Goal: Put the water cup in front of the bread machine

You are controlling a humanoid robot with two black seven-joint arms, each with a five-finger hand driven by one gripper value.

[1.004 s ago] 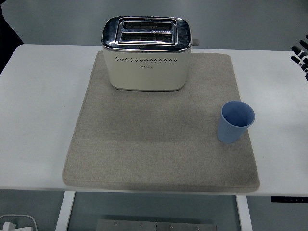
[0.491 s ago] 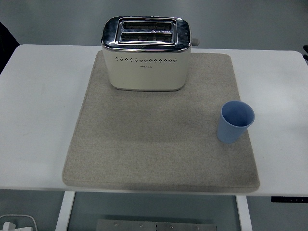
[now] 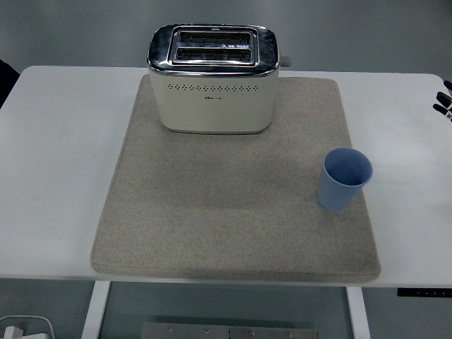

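Blue water cup upright on mat, cream bread machine logo unreadable

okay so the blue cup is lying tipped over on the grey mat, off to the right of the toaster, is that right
Not quite. The head view shows the blue cup standing upright, its open mouth facing up, not tipped over. The rest holds: it sits on the grey mat, off to the right of the toaster and nearer the table's front edge.

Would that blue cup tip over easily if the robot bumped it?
Probably. The blue cup looks like thin plastic and appears empty, so likely light. It is taller than wide and narrows toward its base, so a sideways bump could topple it. The felt-like mat under it may grip the base, favouring tipping over sliding.
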